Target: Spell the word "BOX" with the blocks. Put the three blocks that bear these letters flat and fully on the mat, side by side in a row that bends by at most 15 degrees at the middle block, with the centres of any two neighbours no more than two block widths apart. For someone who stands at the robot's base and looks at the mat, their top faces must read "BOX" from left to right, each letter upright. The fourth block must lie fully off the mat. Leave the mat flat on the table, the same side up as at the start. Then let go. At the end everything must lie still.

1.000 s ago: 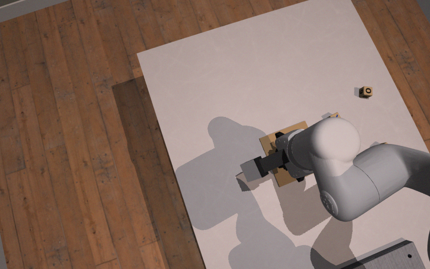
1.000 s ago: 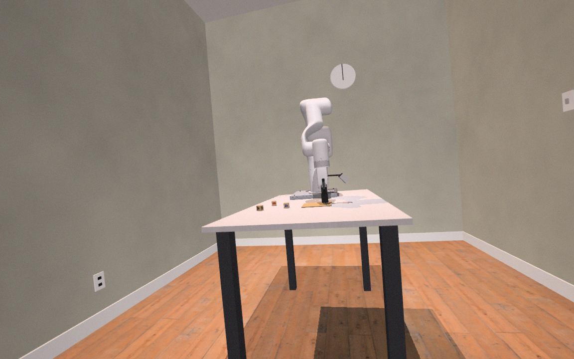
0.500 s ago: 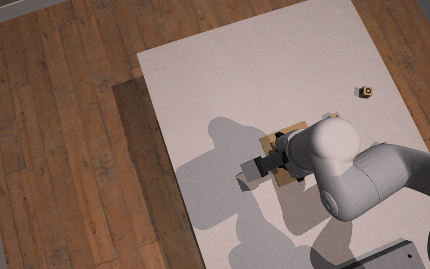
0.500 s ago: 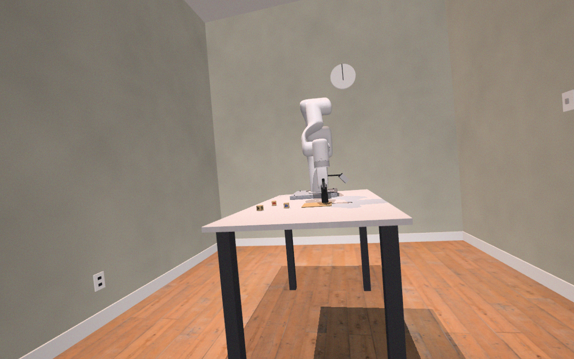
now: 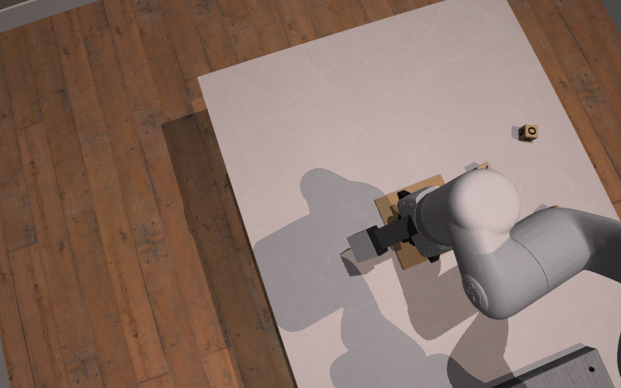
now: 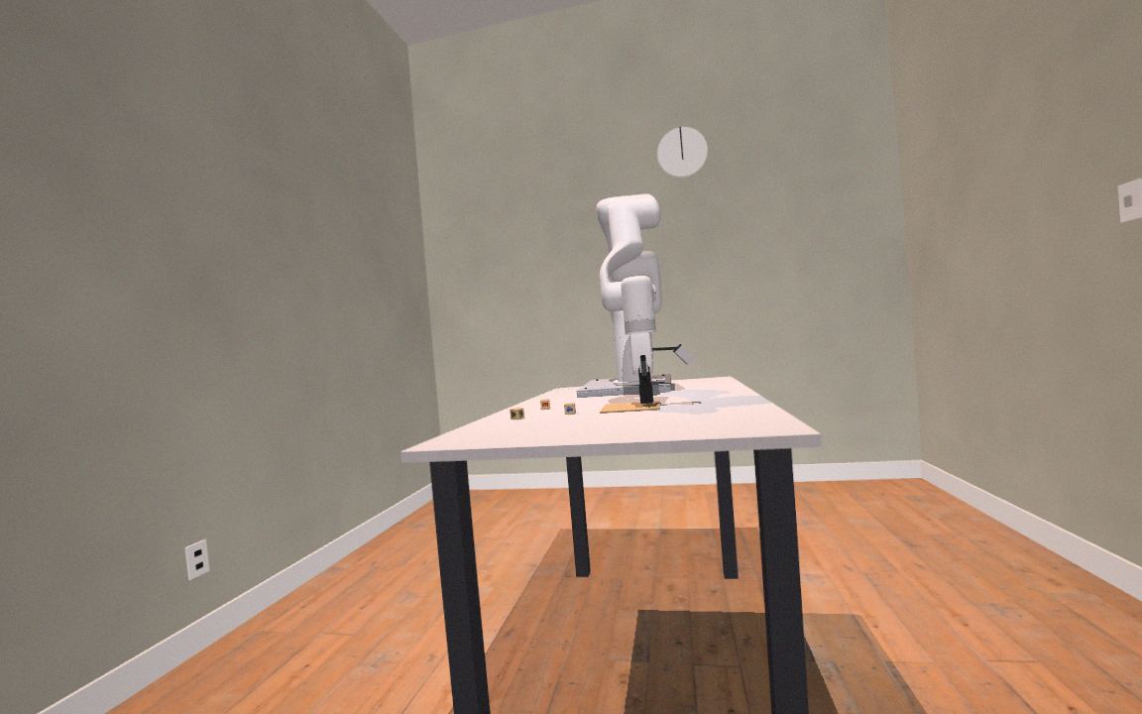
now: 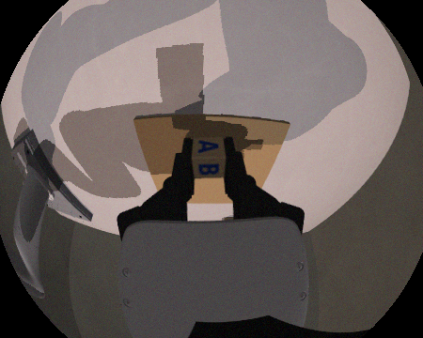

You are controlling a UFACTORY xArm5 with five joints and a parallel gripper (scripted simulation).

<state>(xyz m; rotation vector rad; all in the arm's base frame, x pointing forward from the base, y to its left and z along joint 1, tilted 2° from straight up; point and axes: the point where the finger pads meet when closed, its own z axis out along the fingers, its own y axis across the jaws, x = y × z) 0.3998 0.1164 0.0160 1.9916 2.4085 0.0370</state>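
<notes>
My gripper (image 6: 646,401) (image 7: 208,149) is shut on a wooden block (image 7: 209,161) with blue letters; one visible face shows A and the one nearer the palm shows B, both turned sideways in the wrist view. It holds the block low at the tan mat (image 5: 411,260) (image 6: 618,409) (image 7: 274,157); whether they touch is unclear. The mat lies flat. Off the mat, a block (image 5: 531,131) (image 6: 516,414) has a black O on top. A block with a blue mark (image 5: 484,166) (image 6: 569,408) stands beside the mat. A block with a red letter (image 6: 544,404) is mostly hidden by the arm in the top view.
The white table (image 5: 351,110) (image 6: 690,430) carries everything. The robot's metal base plate (image 5: 563,371) (image 6: 597,388) is at the table's far end in the exterior view. The arm (image 5: 484,207) and its shadows cover part of the mat in the top view.
</notes>
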